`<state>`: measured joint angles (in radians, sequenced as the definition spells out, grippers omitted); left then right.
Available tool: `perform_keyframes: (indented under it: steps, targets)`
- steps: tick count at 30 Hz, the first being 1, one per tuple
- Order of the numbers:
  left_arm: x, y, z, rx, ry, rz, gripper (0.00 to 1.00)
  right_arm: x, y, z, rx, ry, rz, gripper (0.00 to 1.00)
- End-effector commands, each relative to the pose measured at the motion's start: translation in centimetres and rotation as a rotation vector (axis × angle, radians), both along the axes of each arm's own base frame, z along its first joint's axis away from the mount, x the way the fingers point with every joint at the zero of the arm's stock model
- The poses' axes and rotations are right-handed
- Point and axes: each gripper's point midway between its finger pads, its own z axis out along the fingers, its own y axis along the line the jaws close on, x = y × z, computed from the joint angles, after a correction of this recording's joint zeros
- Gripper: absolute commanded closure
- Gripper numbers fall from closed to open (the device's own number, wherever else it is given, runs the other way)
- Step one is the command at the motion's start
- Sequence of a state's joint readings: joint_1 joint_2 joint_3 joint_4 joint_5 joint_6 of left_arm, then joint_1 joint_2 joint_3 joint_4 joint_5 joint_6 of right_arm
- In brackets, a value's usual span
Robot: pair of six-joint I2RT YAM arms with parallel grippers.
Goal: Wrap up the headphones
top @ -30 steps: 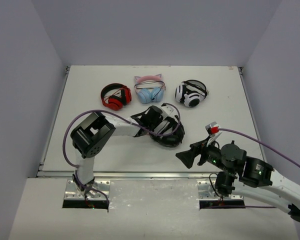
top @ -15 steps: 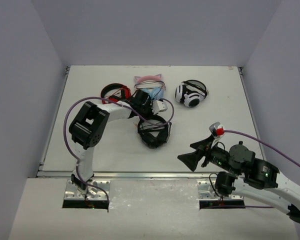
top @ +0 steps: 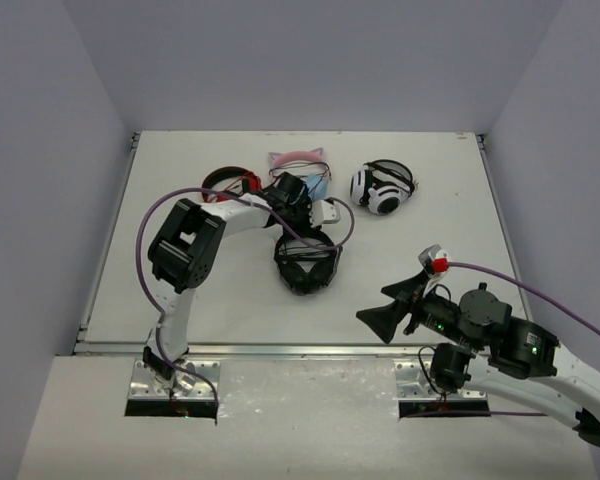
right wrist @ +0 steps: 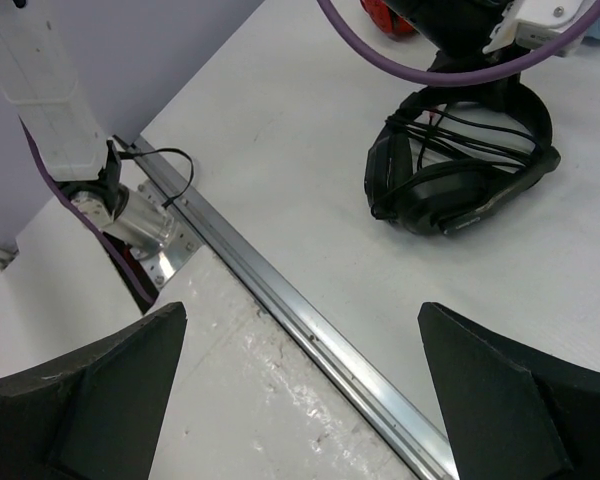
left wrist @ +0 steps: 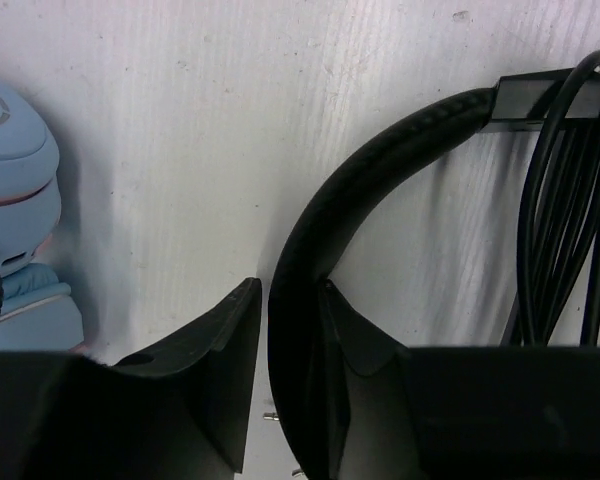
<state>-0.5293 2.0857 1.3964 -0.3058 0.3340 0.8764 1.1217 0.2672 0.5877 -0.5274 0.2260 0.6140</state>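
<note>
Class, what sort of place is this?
Probably a robotics lab test cell: left arm and right arm bolted to a white table, plain walls boxing it in, black headphones among several pairs.

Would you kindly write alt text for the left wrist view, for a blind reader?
The left gripper opens its dark fingers around the black headphones at the curved headband, over a white table. The black cable runs bundled at the right; a light blue ear cup shows far left.

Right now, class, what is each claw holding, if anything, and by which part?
The left claw is letting go of the black headphones at the headband; the right claw is open, holding nothing.
</note>
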Motion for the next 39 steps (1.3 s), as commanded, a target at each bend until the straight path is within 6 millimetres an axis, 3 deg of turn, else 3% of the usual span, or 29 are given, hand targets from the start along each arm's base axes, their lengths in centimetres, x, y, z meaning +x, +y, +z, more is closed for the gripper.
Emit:
perform_keyframes:
  steps: [1, 4, 10, 11, 13, 14, 15, 20, 25, 32, 37, 39]
  targets:
    - [-1.1, 1.1, -2.3, 0.073, 0.099, 0.032, 0.72, 0.0, 0.6, 1.2, 0.017, -0.034, 0.025, 0.01]
    - [-1.2, 0.5, -1.5, 0.045, 0.129, 0.032, 0.62, 0.0, 0.2, 1.4, 0.017, -0.036, 0.015, 0.01]
    - [-1.5, 0.0, -0.3, 0.015, 0.170, 0.058, 0.56, 0.1, -1.1, 2.5, 0.049, -0.058, -0.022, 0.01]
    - [-1.3, -0.1, 0.1, 0.007, 0.165, 0.066, 0.43, 0.1, -1.3, 2.6, 0.046, -0.057, -0.023, 0.01]
    - [-1.4, -0.4, 0.9, -0.010, 0.177, 0.082, 0.34, 0.0, -1.4, 2.6, 0.041, -0.057, -0.023, 0.01]
    - [-1.4, -0.7, 1.4, -0.026, 0.186, 0.084, 0.03, 0.0, -1.4, 2.8, 0.043, -0.057, -0.022, 0.01]
    - [-1.5, -0.8, 1.8, -0.037, 0.195, 0.082, 0.00, -0.1, -1.4, 2.9, 0.045, -0.058, -0.020, 0.01]
    - [-1.1, -1.1, 3.0, -0.064, 0.188, 0.117, 0.00, -0.2, -1.5, 3.2, 0.062, -0.065, -0.019, 0.01]
    - [0.3, -1.7, 5.8, -0.117, 0.134, 0.170, 0.00, -0.3, -1.6, 3.3, 0.062, -0.063, -0.015, 0.01]
    - [0.2, -1.6, 9.4, -0.132, 0.078, 0.175, 0.00, -0.2, -1.1, 3.2, 0.057, -0.062, -0.007, 0.01]
    - [0.1, -1.7, 13.7, -0.186, 0.018, 0.199, 0.00, 0.2, -1.2, 3.4, 0.037, -0.076, -0.021, 0.01]
    - [0.6, -0.9, 16.6, -0.223, -0.031, 0.288, 0.00, 0.5, -1.6, 3.6, 0.028, -0.086, -0.042, 0.01]
